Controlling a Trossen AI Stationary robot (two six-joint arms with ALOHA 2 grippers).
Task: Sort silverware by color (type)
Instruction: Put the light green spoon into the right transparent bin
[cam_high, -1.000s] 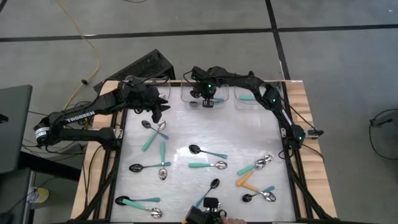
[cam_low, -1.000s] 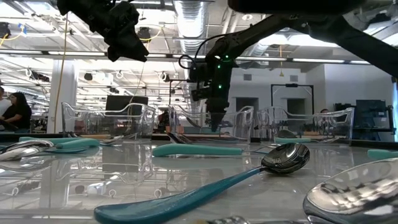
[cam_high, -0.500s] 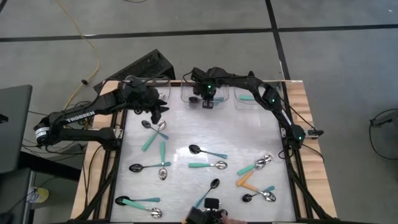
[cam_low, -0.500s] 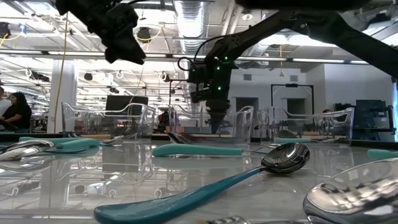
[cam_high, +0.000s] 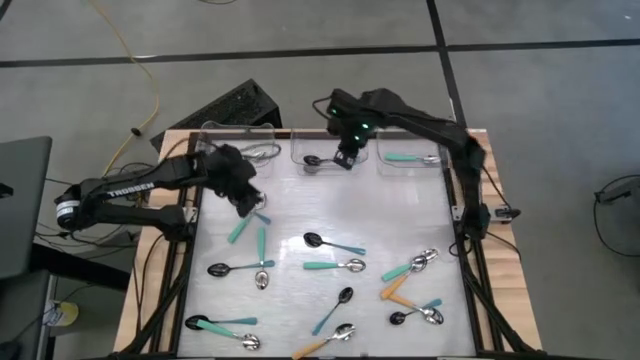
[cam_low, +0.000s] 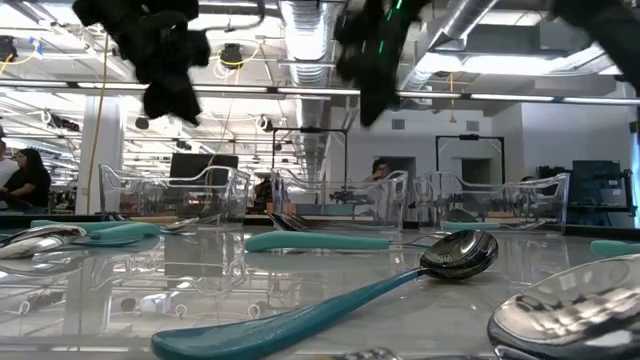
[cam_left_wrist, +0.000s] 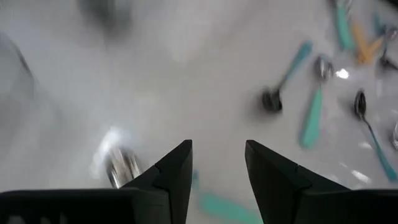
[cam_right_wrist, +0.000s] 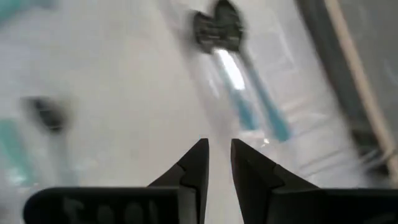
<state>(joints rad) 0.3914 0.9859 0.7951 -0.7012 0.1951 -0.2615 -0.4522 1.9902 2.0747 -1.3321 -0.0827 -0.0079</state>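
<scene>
Several spoons lie flat on the white table top (cam_high: 300, 200), among them a black-bowled teal one (cam_high: 332, 243) and an orange-handled one (cam_high: 395, 290). My left gripper (cam_high: 246, 196) hovers part open well above a crossed pair of teal-handled spoons (cam_high: 256, 208); the left wrist view shows a silver bowl (cam_left_wrist: 118, 167) beside its fingers. My right gripper (cam_high: 347, 155) hangs high over the middle bin (cam_high: 322, 148), its fingers a narrow gap apart with nothing between them. A black-bowled spoon (cam_high: 313, 160) lies in that bin. A teal-handled spoon (cam_high: 400, 157) lies in the right bin.
Three clear bins (cam_low: 175, 190) (cam_low: 340, 195) (cam_low: 500, 195) stand in a row along the table's far edge. More spoons lie near the near edge (cam_high: 335, 335) and the right side (cam_high: 420, 262). Bare table top shows in the middle, below the bins. People show in the room behind.
My right gripper has risen out of the middle bin and shifted a little toward the right. My left gripper has moved toward the near edge and down, over the crossed spoons. A dark thing at the near edge has gone; an orange-handled spoon lies there now.
</scene>
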